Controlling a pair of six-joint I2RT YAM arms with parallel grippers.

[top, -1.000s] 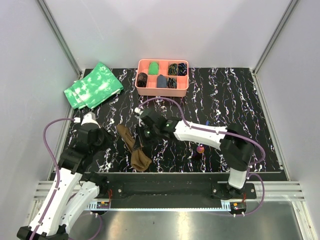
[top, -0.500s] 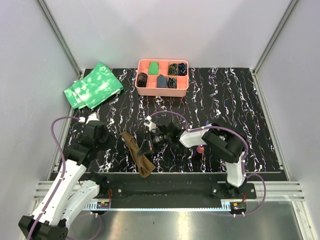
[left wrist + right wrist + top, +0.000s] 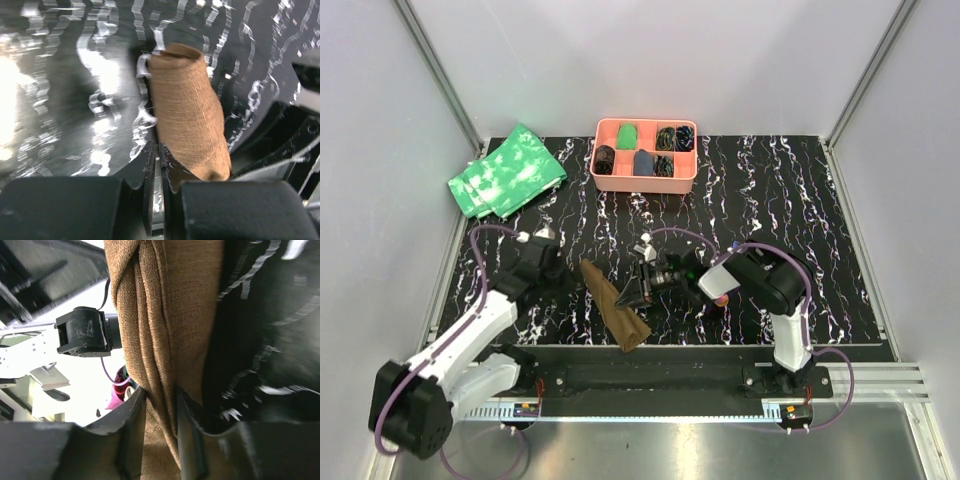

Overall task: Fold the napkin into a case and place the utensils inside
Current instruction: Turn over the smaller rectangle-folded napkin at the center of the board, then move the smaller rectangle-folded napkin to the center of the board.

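The brown napkin (image 3: 616, 310) lies bunched into a long strip slanting toward the table's near edge. My right gripper (image 3: 626, 296) reaches in low from the right. Its jaws are open in the right wrist view (image 3: 161, 391), with folds of the napkin (image 3: 165, 315) between them. My left gripper (image 3: 565, 273) sits at the strip's far end. In the left wrist view (image 3: 159, 150) its jaws are shut to a thin slit that shows no cloth. The rolled napkin (image 3: 187, 110) rests against the outside of the right finger. A pink-ended utensil (image 3: 721, 297) peeks out beside the right arm.
A pink compartment tray (image 3: 644, 181) with small items stands at the back centre. Green mottled cloths (image 3: 507, 170) lie at the back left. Grey walls close the left, right and back sides. A black rail runs along the near edge.
Both arms have swung to the right and the napkin has slid right and nearer the front edge. The right jaws, shut on the cloth before, have parted.
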